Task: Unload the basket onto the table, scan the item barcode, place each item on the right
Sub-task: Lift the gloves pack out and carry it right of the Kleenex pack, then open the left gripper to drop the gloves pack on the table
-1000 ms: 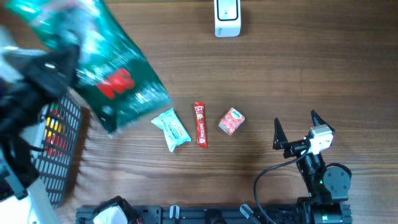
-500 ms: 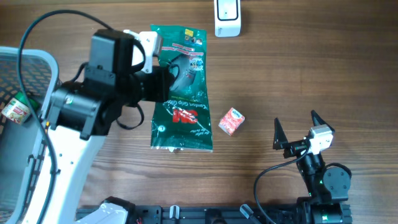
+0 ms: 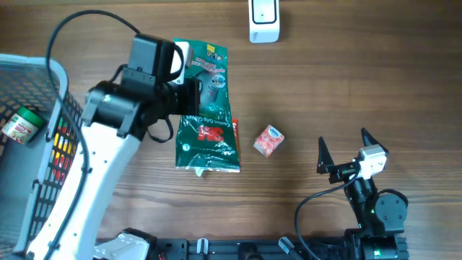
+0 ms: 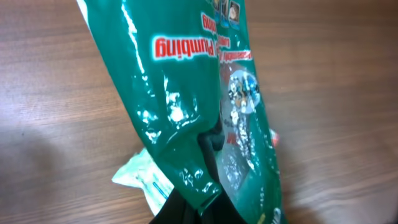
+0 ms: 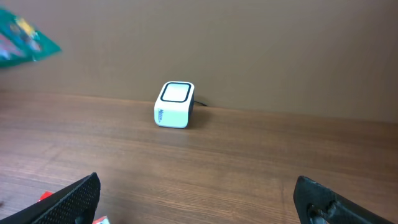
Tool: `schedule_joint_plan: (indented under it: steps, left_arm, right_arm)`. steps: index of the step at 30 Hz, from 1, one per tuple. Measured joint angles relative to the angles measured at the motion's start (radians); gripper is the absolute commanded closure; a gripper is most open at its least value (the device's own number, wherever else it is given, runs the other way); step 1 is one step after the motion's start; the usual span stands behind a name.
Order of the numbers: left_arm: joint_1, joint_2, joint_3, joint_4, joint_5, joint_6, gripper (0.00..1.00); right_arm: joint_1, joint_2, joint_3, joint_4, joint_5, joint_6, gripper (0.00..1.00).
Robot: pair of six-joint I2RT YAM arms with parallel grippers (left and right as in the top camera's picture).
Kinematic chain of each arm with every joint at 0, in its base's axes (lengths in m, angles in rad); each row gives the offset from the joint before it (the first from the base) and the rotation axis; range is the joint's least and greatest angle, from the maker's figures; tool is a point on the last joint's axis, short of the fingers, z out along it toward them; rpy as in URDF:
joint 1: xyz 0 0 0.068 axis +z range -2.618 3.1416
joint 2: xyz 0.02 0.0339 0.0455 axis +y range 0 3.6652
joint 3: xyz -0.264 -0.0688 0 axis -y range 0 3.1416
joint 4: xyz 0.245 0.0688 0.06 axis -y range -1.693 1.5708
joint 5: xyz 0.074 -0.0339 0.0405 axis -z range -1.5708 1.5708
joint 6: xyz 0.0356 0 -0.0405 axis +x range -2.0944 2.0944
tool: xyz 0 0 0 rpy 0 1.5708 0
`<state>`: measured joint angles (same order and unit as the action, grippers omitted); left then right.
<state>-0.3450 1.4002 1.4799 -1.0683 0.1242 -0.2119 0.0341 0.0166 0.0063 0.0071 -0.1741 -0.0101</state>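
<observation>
My left gripper (image 3: pixel 193 94) is shut on a big green plastic bag (image 3: pixel 207 108) with red lettering, held above the middle of the table. In the left wrist view the green bag (image 4: pixel 186 93) hangs down the middle of the frame, and my dark fingers (image 4: pixel 208 155) pinch its lower edge. No barcode can be made out on it. The white scanner (image 3: pixel 264 22) stands at the table's far edge, apart from the bag; the right wrist view shows the scanner (image 5: pixel 175 104) too. My right gripper (image 3: pixel 343 153) rests open near the front right, nothing between its fingertips (image 5: pixel 78 198).
A small red box (image 3: pixel 268 141) lies right of the bag. A red stick pack (image 3: pixel 234 127) and a pale green packet (image 4: pixel 146 180) lie partly under the bag. A wire basket (image 3: pixel 61 108) at the left holds a green-lidded jar (image 3: pixel 19 124).
My left arm has swung the green bag from the upper left, over the basket, to the middle of the table near the scanner. The right arm has stayed still.
</observation>
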Motion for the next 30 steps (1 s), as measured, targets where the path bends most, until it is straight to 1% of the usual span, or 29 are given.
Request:
schedule_joint_plan:
  steps: [1, 3, 5, 9, 11, 13, 17, 19, 21, 22, 23, 25, 26, 28, 29, 30]
  left_arm:
    - [0.000, 0.009, -0.019, 0.026, -0.005, -0.010, 0.96]
    - [-0.001, 0.052, -0.094, 0.149, -0.008, -0.100, 0.96]
    - [-0.010, 0.105, -0.139, 0.249, 0.004, -0.149, 0.96]
    - [-0.070, 0.212, -0.158, 0.458, 0.034, -0.224, 0.96]
    - [-0.125, 0.307, -0.158, 0.589, 0.046, -0.291, 0.96]
    - [-0.160, 0.367, -0.159, 0.661, 0.050, -0.337, 0.96]
    - [-0.269, 0.500, -0.159, 0.887, 0.042, -0.493, 0.96]
    - [-0.326, 0.552, -0.159, 0.939, 0.025, -0.572, 0.96]
    - [-0.372, 0.592, -0.159, 0.942, 0.007, -0.639, 0.96]
    - [-0.392, 0.612, -0.159, 0.942, -0.002, -0.668, 0.92]
    - [-0.409, 0.628, -0.159, 0.941, -0.009, -0.689, 0.84]
    - [-0.428, 0.636, -0.159, 0.938, -0.027, -0.717, 0.74]
    - [-0.434, 0.636, -0.159, 0.941, -0.034, -0.724, 0.60]
    - [-0.438, 0.636, -0.159, 0.942, -0.043, -0.731, 0.38]
    - [-0.438, 0.636, -0.159, 0.941, -0.049, -0.739, 0.32]
    - [-0.438, 0.636, -0.159, 0.940, -0.051, -0.743, 0.28]
  right_arm:
    - [0.000, 0.000, 0.000, 0.000, 0.000, 0.000, 0.00]
    - [0.000, 0.000, 0.000, 0.000, 0.000, 0.000, 0.00]
    - [0.000, 0.000, 0.000, 0.000, 0.000, 0.000, 0.00]
    - [0.000, 0.000, 0.000, 0.000, 0.000, 0.000, 0.00]
    - [0.000, 0.000, 0.000, -0.001, 0.000, 0.000, 0.00]
    - [0.000, 0.000, 0.000, 0.000, 0.000, 0.000, 0.00]
    - [0.000, 0.000, 0.000, 0.000, 0.000, 0.000, 0.00]
    - [0.000, 0.000, 0.000, 0.000, 0.000, 0.000, 0.00]
    - [0.000, 0.000, 0.000, 0.000, 0.000, 0.000, 0.00]
    - [0.000, 0.000, 0.000, 0.000, 0.000, 0.000, 0.00]
    - [0.000, 0.000, 0.000, 0.000, 0.000, 0.000, 0.00]
    - [0.000, 0.000, 0.000, 0.000, 0.000, 0.000, 0.00]
    - [0.000, 0.000, 0.000, 0.000, 0.000, 0.000, 0.00]
    - [0.000, 0.000, 0.000, 0.000, 0.000, 0.000, 0.00]
    - [0.000, 0.000, 0.000, 0.000, 0.000, 0.000, 0.00]
    - [0.000, 0.000, 0.000, 0.000, 0.000, 0.000, 0.00]
